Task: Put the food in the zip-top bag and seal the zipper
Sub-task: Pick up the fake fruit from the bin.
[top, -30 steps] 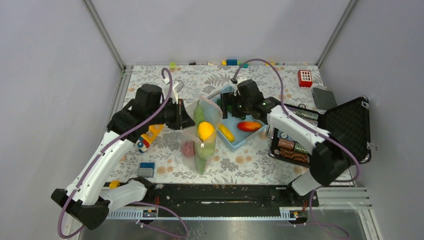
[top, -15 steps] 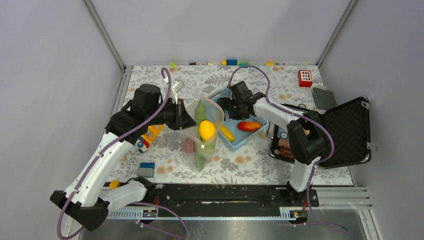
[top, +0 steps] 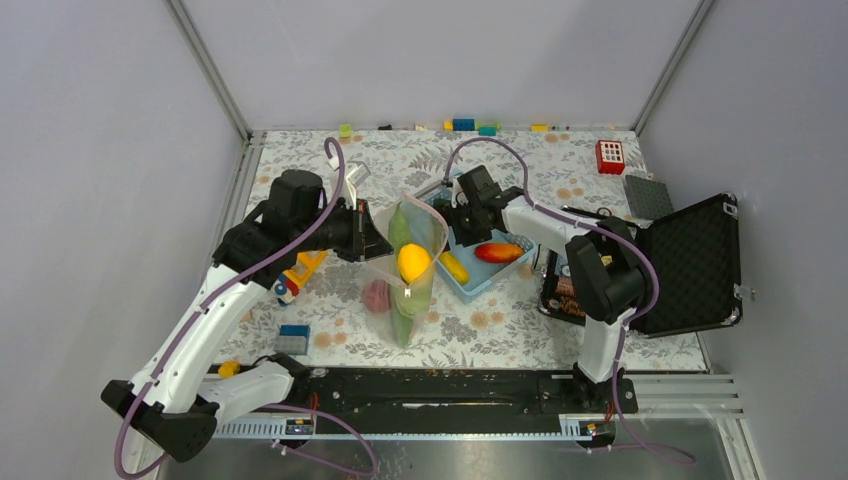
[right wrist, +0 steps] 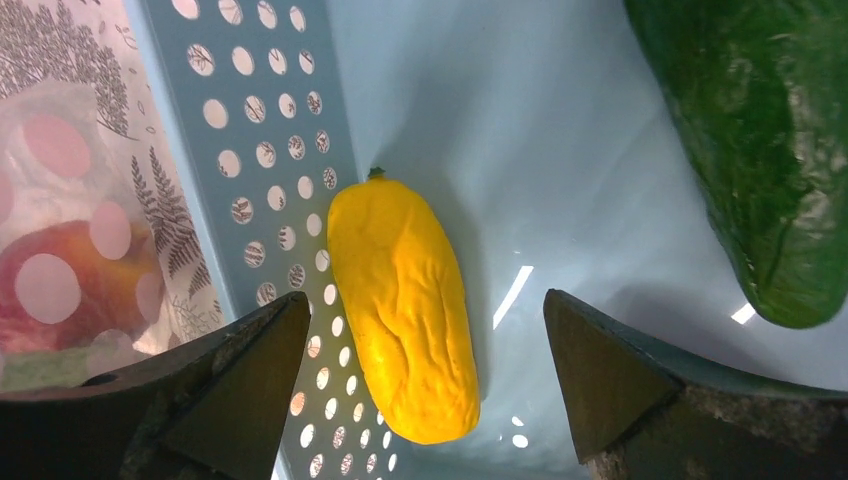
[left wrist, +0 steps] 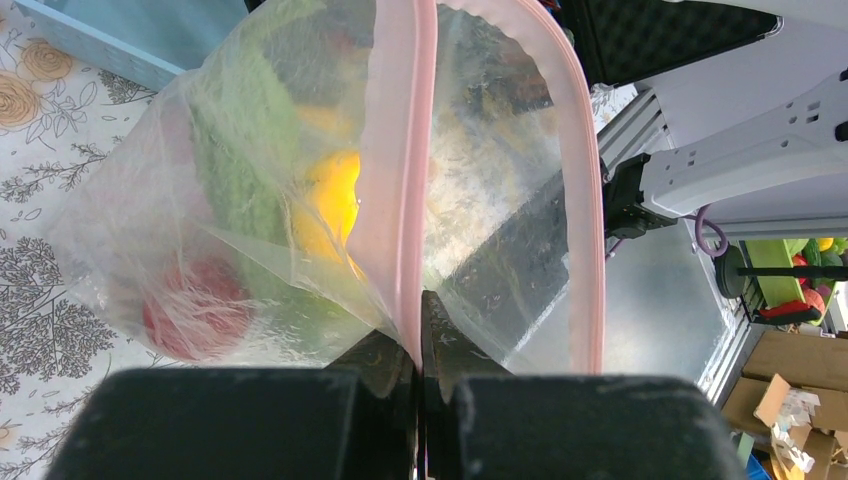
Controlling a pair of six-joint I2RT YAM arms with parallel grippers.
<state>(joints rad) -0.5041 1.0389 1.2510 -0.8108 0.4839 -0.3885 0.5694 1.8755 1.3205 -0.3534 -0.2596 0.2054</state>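
Our left pincer (left wrist: 418,325) is clamped tight on the zipper (left wrist: 398,150). It holds one lip of the zip-top bag (top: 405,270) up so that the mouth gapes. The bag stands on the tabletop (top: 560,180) just beside the blue basket (right wrist: 170,100), with a lemon (top: 411,262) and green pieces already inside.

Our right pincer (right wrist: 422,310) hangs wide open and empty over the banana (right wrist: 400,300) in the basket, with a cucumber (right wrist: 760,140) lying close by.

We see three risks:
- The banana lies hard against the perforated wall, so the finger on that side may land on the rim as we descend and tip or drag the basket.
- The smooth banana could squirt out of an off-centre squeeze.
- If the thin strip slips from the left pinch, the mouth collapses and the drop misses.
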